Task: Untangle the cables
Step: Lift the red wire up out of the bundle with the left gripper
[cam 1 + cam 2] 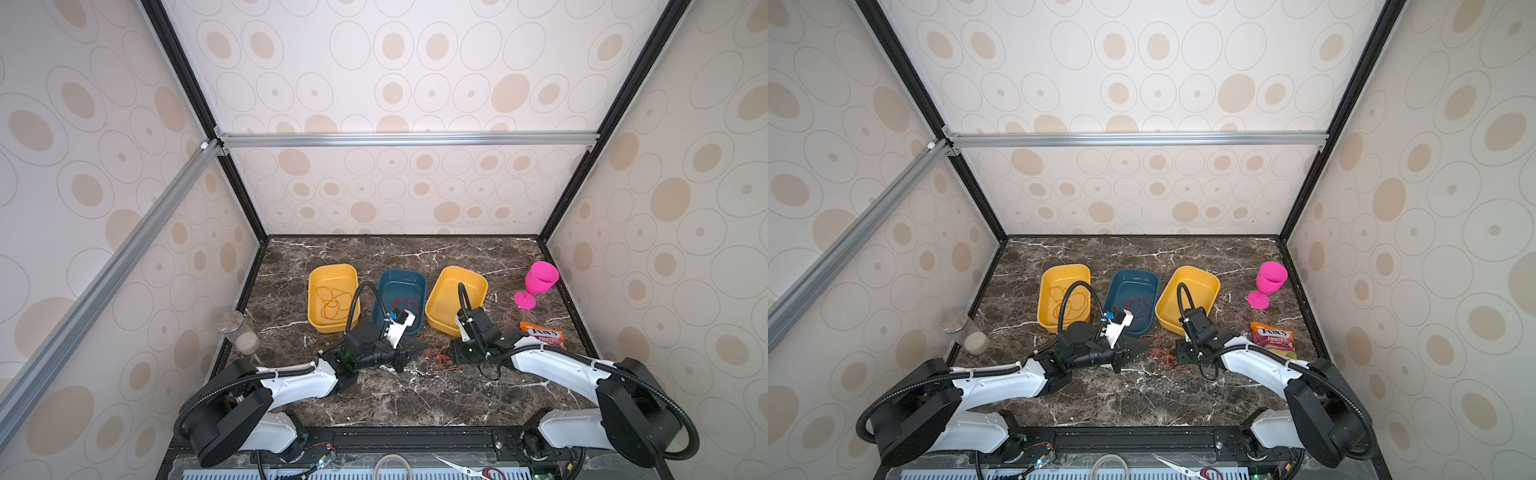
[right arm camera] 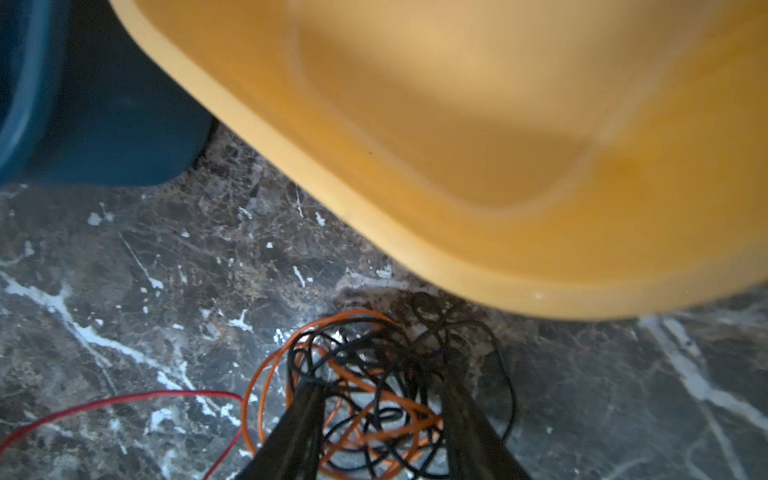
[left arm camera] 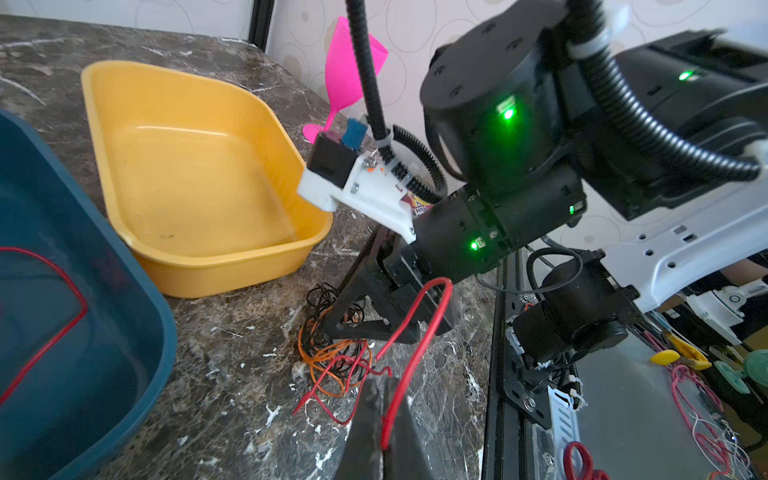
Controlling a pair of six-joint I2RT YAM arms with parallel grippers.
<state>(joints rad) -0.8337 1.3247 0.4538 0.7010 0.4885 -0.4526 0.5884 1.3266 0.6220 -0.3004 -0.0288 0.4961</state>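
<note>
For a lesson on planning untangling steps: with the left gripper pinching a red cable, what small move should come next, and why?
Probably the left gripper, shut on the red cable, should draw it gently away from the tangle toward the blue tray, where a red strand lies. The right gripper straddles the orange and black tangle, open, so it could pin it.

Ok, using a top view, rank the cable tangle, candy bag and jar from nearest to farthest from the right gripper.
1. Cable tangle, right at the right gripper, mid-table.
2. Candy bag, toward the right edge.
3. Jar, at the far left edge.
</note>
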